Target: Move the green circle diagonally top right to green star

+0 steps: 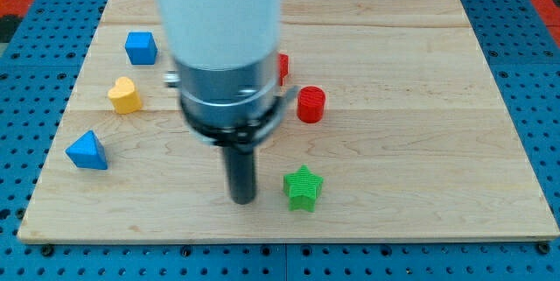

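Observation:
The green star lies near the view's bottom, right of centre. My tip rests on the board just left of the star, a small gap apart. No green circle shows in this view; the arm's white and grey body covers the middle of the board and may hide it.
A red cylinder stands above the star. A second red block peeks out from behind the arm. A blue cube, a yellow heart and a blue triangle sit on the view's left. The wooden board lies on a blue pegboard.

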### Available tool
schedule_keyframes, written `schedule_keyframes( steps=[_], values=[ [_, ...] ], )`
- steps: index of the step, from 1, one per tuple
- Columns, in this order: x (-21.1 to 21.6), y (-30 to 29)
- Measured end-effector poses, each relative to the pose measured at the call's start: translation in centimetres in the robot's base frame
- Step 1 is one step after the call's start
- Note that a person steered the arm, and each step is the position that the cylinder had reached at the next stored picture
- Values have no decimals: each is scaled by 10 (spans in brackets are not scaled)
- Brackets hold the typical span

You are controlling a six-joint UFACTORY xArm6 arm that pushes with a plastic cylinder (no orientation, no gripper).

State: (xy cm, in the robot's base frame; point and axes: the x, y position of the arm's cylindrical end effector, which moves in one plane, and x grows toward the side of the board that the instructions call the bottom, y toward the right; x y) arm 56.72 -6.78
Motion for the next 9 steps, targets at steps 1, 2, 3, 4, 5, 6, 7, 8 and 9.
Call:
schedule_keyframes(
  steps=[1,2,3,4,5,6,7,8,9],
  values=[
    [-61,-71],
    [-133,-98],
    [-199,-72],
    [-235,-40],
    [-256,-61],
    [-266,-3],
    [-266,92],
    [-279,106],
    [-232,174]
  ],
)
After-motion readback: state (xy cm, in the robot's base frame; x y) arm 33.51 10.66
